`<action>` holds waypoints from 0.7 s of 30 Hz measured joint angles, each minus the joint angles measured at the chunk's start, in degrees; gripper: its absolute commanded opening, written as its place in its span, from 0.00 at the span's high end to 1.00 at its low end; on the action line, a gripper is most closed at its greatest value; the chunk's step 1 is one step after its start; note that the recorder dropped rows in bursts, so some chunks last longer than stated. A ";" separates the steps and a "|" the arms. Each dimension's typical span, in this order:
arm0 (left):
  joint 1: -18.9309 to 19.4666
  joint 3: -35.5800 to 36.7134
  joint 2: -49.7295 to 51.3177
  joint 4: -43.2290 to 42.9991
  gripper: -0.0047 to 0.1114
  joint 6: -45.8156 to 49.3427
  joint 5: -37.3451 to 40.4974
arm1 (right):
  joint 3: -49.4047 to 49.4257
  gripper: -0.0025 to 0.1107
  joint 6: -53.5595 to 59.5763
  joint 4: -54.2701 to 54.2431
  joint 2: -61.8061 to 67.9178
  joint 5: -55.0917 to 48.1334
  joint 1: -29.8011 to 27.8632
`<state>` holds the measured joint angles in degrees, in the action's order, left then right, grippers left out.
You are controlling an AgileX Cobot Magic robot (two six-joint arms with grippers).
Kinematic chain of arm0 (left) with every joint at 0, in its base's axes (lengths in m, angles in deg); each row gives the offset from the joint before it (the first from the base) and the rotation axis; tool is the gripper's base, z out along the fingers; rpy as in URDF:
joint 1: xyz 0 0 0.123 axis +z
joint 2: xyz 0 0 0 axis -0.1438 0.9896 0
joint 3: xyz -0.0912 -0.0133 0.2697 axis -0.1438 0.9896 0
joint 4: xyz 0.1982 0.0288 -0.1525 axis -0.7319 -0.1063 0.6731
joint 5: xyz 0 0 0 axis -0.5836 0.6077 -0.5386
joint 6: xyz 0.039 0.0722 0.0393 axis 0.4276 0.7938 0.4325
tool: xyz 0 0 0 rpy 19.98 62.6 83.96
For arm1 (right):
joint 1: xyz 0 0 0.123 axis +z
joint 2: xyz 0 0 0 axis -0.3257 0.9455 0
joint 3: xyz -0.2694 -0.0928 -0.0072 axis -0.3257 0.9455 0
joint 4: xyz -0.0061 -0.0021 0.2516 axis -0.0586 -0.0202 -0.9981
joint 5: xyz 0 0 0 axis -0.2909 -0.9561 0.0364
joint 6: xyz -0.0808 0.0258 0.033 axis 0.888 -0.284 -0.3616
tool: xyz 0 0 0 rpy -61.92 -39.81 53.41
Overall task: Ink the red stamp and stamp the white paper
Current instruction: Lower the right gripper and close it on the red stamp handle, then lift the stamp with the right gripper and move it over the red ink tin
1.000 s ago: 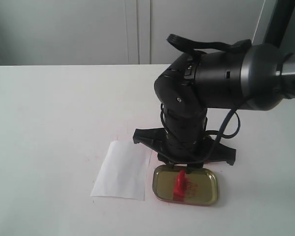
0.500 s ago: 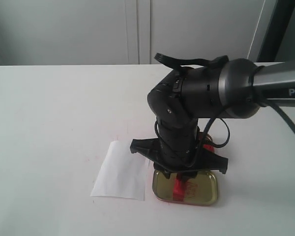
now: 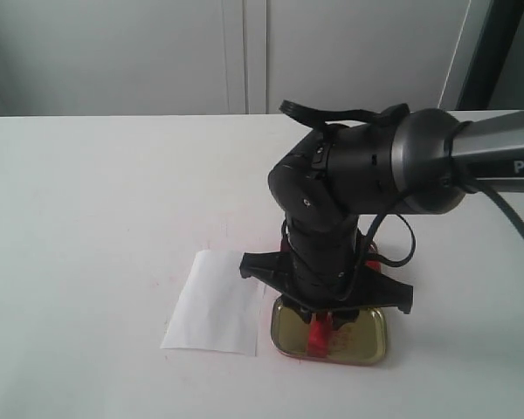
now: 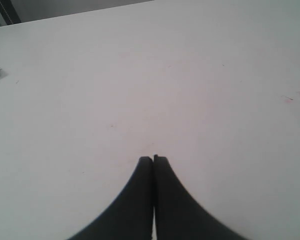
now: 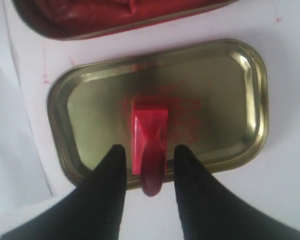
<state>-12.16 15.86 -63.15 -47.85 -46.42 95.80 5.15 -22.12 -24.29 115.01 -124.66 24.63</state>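
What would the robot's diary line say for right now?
right pincer: open, astride red stamp | stamp: standing in gold tin | white paper: blank, beside tin | left pincer: shut

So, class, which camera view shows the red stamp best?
The right wrist view: the red stamp stands close-up in the gold tin, between the tips of the open right pincer. The exterior view shows only its lower part under the arm; the left wrist view shows none.
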 measured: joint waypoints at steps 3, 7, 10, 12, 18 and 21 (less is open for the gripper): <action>0.00 0.00 0.00 0.00 0.96 0.00 0.00 | 0.91 0.69 0.00 0.00 0.69 1.67 0.00; 0.00 0.00 0.00 0.00 0.96 0.00 0.00 | 1.14 0.69 0.00 -0.43 1.10 3.02 0.00; 0.00 0.00 0.00 0.00 0.96 0.00 0.00 | 1.26 0.70 0.00 -0.43 1.23 3.11 0.00; 0.00 0.00 0.00 0.00 0.96 0.00 0.00 | 1.33 0.71 0.00 -0.24 1.49 3.11 0.00; 0.00 0.00 0.00 0.00 0.96 0.00 0.00 | 1.47 0.83 0.00 -0.19 2.57 3.60 0.00; 0.00 0.00 0.00 0.00 0.96 0.00 0.00 | 1.47 0.92 0.00 -0.10 2.57 3.60 0.00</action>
<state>-12.16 15.86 -63.15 -47.85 -46.42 95.80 6.62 -22.12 -24.40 117.58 -121.05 24.63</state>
